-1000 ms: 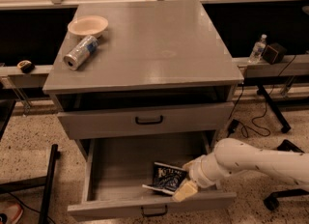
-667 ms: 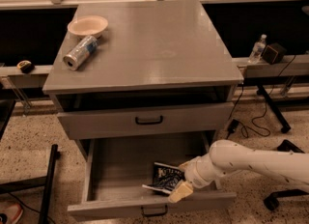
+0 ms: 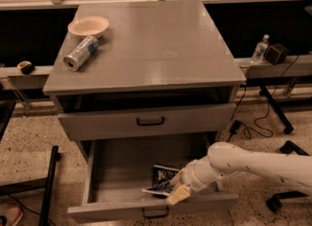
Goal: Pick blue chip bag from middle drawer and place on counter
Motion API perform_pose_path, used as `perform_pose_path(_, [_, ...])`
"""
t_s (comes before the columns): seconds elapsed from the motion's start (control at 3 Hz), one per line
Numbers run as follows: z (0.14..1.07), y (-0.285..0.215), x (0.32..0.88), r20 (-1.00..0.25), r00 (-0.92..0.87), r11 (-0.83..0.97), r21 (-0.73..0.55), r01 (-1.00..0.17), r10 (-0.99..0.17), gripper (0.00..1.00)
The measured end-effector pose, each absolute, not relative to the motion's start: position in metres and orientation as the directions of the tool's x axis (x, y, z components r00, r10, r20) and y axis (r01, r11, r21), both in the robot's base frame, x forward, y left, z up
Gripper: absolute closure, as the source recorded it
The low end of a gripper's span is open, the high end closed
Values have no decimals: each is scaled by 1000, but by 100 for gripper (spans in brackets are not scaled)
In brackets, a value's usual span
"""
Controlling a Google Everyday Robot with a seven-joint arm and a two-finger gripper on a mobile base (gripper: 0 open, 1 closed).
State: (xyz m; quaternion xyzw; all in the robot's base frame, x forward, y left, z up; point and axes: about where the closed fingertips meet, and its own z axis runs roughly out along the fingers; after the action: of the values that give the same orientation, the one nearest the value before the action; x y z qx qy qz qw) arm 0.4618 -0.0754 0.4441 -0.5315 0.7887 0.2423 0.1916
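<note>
Silver-blue drink can [image 3: 80, 53] lying at the back-left of the counter [image 3: 161, 45], pale bowl [image 3: 88, 26] behind it, middle drawer [image 3: 112, 211] pulled open below the counter, blue chip bag [image 3: 163, 177] inside under the counter's front edge, gripper [image 3: 178, 194] at the bag's right, grip cannot be told.

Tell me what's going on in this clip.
The robot's arm reaches into the open middle drawer, its claw right at the blue chip bag lying inside. The bag is not yet on the counter, where a drink can and a bowl sit in a back corner.
</note>
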Motion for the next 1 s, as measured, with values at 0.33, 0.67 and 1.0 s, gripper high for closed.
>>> perform_pose_path(0.33, [449, -75, 462, -560, -362, 318, 179, -931, -745, 80])
perform_pose_path(0.67, [452, -75, 461, -560, -362, 317, 179, -931, -745, 83])
perform_pose_path(1.0, [447, -73, 460, -581, -367, 285, 231, -930, -726, 99])
